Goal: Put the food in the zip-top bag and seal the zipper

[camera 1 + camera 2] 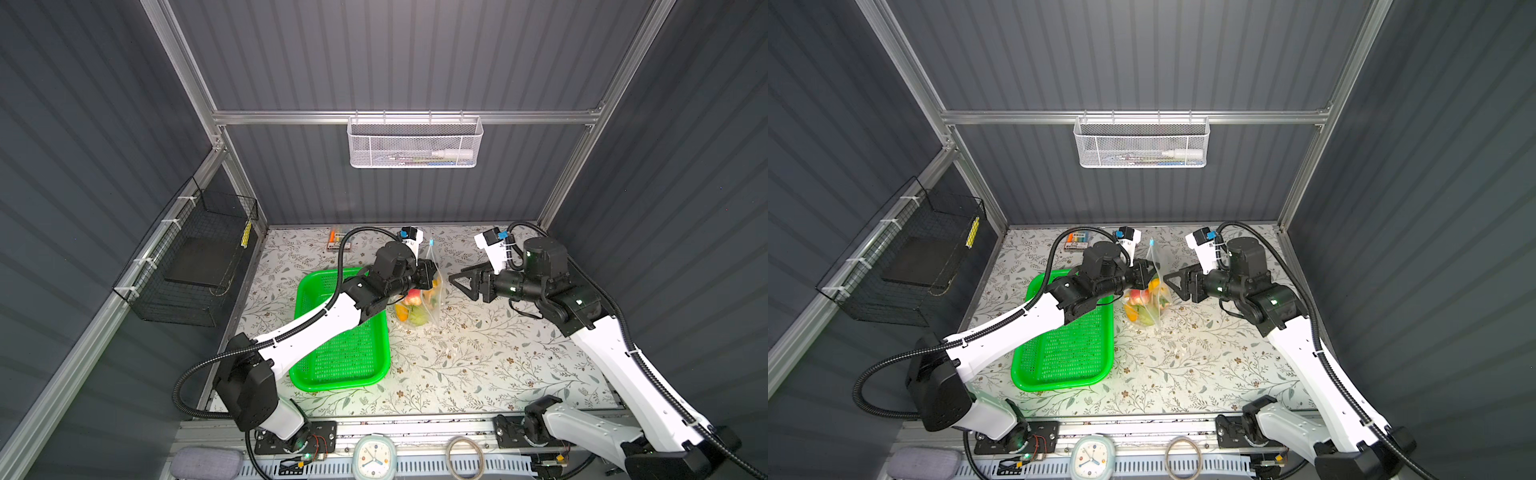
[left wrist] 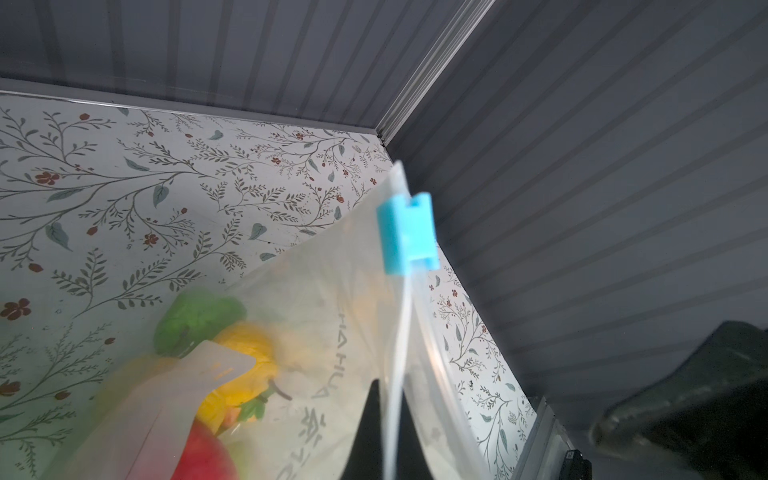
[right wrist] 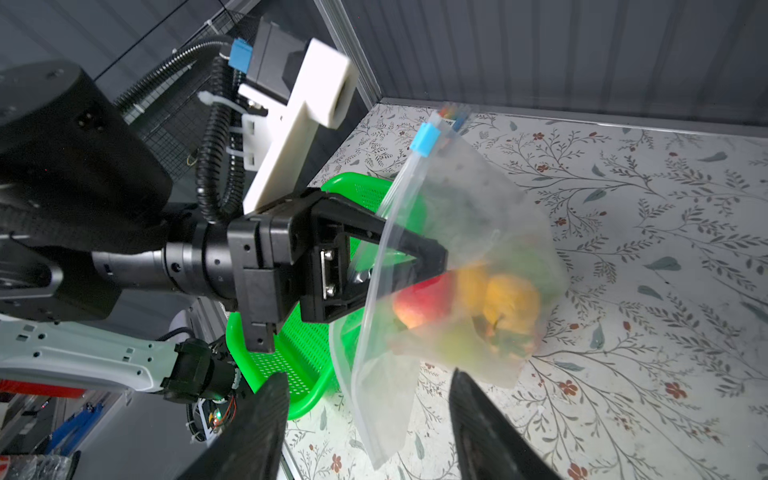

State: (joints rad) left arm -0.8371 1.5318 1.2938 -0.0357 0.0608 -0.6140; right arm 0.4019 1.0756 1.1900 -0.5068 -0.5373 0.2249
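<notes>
The one zip-top bag hangs at frame centre in both top views, just right of the single green tray. Its zipper edge runs lengthwise up-frame and ends at one blue slider. The left gripper pinches that edge. The right gripper gapes wide beside it, holding nothing. The food bunches at the low end (one red piece clear, the rest uncountable)

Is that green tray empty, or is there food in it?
Empty, as far as it shows: the green tray is bare mesh, though the left arm hides part. The food sits inside the zip-top bag.
</notes>
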